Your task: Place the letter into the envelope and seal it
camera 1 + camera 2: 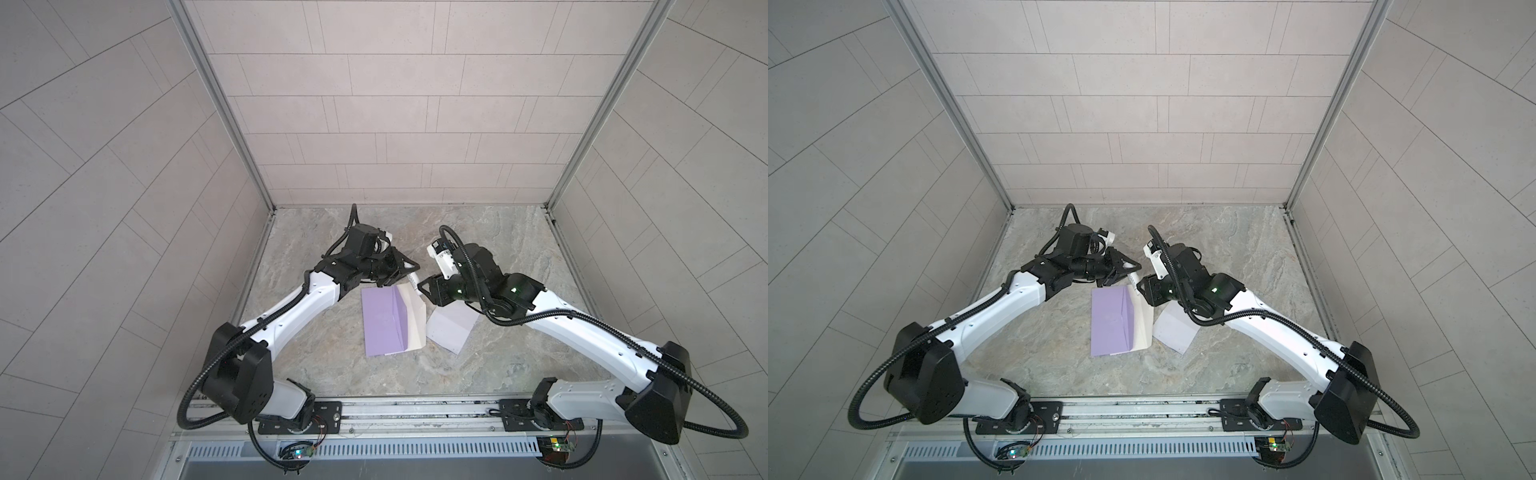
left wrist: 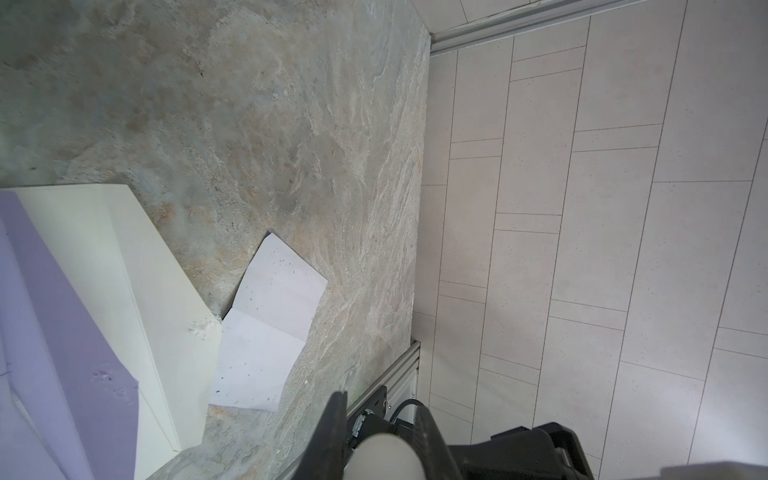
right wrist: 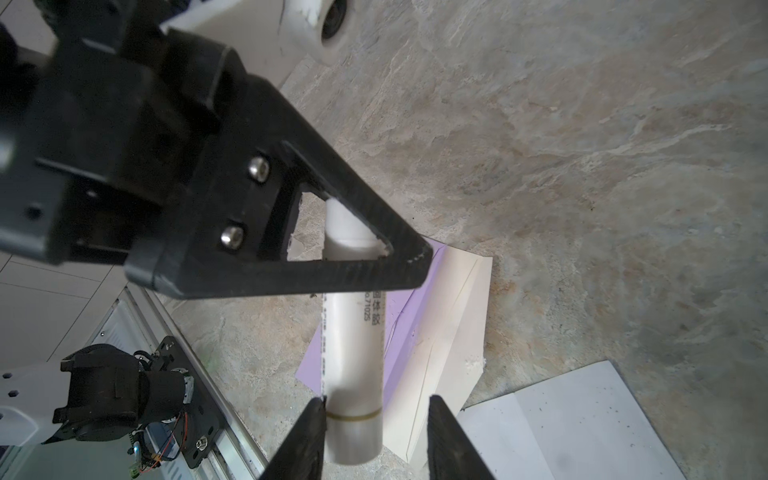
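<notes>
1. Left gripper [image 1: 412, 272] clamps the white plastic glue stick tube [image 3: 353, 345], at 12 o'clock of the purple paper envelope [image 1: 384, 322].
2. Right gripper [image 3: 376, 401]: jaws apart round the tube's ringed end. One finger touches, the other is clear.
3. Envelope lies flat on the marble-pattern tabletop [image 1: 498, 249] with its cream flap open. The white folded paper letter [image 1: 451, 330] is outside at 3 o'clock, edge touching the flap corner.
4. Free tabletop at 12 and 6 o'clock.
5. Tube print: "体胶", "71025".
</notes>
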